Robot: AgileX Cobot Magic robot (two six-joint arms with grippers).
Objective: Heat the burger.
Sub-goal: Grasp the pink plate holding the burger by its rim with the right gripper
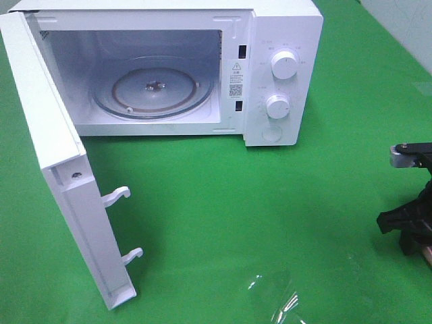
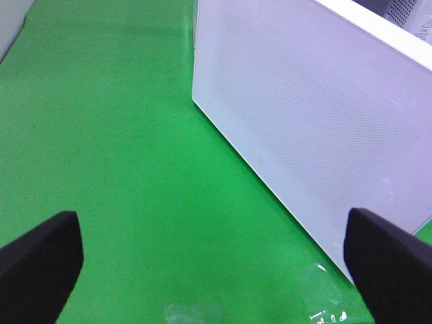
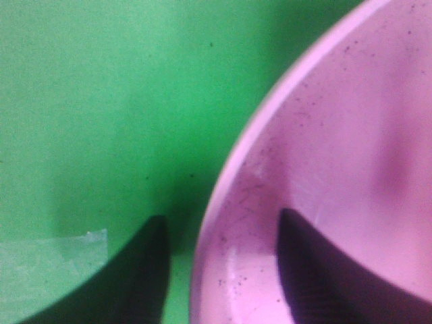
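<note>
- Green-covered table [image 1: 223,202] spreads flat before me, its cloth plain and matte.
- White microwave [image 1: 297,40] stands on it at the far side, with its door [image 1: 50,135] swung wide open.
- Pink plate [image 3: 337,135] lies on the green at my right.
- Clear glossy tape patch [image 1: 273,297] is stuck near the front edge.

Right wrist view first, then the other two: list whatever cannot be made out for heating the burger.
- Burger: in no view; the right wrist view shows only a blurred arc of the pink plate, cut by the frame.
- Right jaws: either side of the plate's rim; not yet clamped.
- Exterior high: right arm cut by the edge, plate all but a sliver out of frame.
- Left wrist: microwave door hides whatever lies behind it.
</note>
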